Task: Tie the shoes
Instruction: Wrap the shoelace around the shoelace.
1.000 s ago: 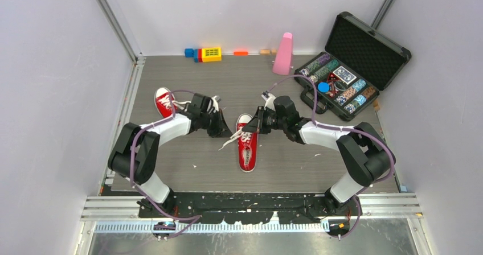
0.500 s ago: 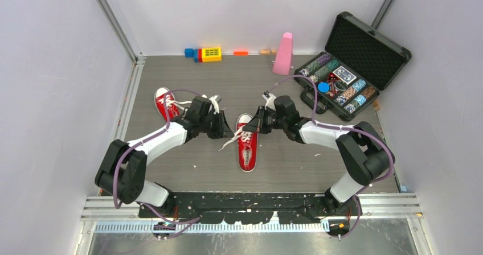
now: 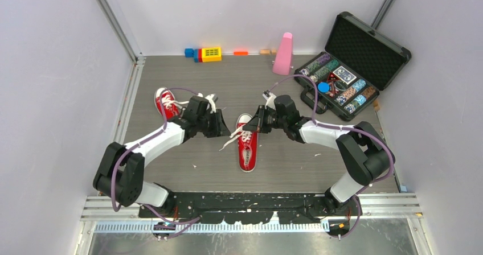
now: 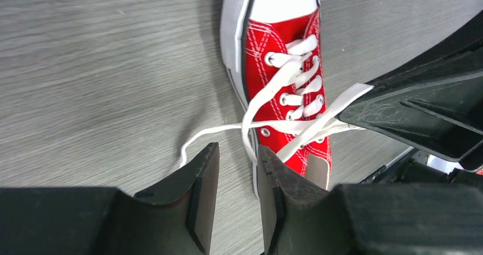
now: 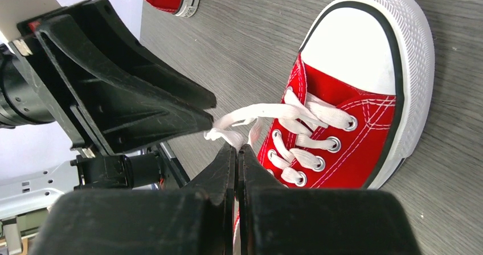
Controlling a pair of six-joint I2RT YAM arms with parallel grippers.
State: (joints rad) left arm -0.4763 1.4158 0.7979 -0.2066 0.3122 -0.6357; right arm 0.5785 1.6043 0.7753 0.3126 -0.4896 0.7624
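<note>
Mid-counter shoe (image 5: 347,112): lace end (image 5: 246,114) clamped in right jaws, judged tensioned for knotting. Left jaws apart, empty, beside loose lace (image 4: 211,131), judged poised for pickup. Second shoe (image 3: 162,97) near left edge.

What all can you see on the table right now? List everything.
red shoes: two, white toe caps; one mid-table, one far left
white laces: untied on the middle shoe
case: one, black, open, chips inside, far right
tapered object: one, pink, far edge
toy blocks: several, blue, yellow, orange, far edge
table: one, grey wood grain
arms: two, black and white; left, right
left claw: open, empty, beside the middle shoe
right claw: shut on a lace of the middle shoe
</note>
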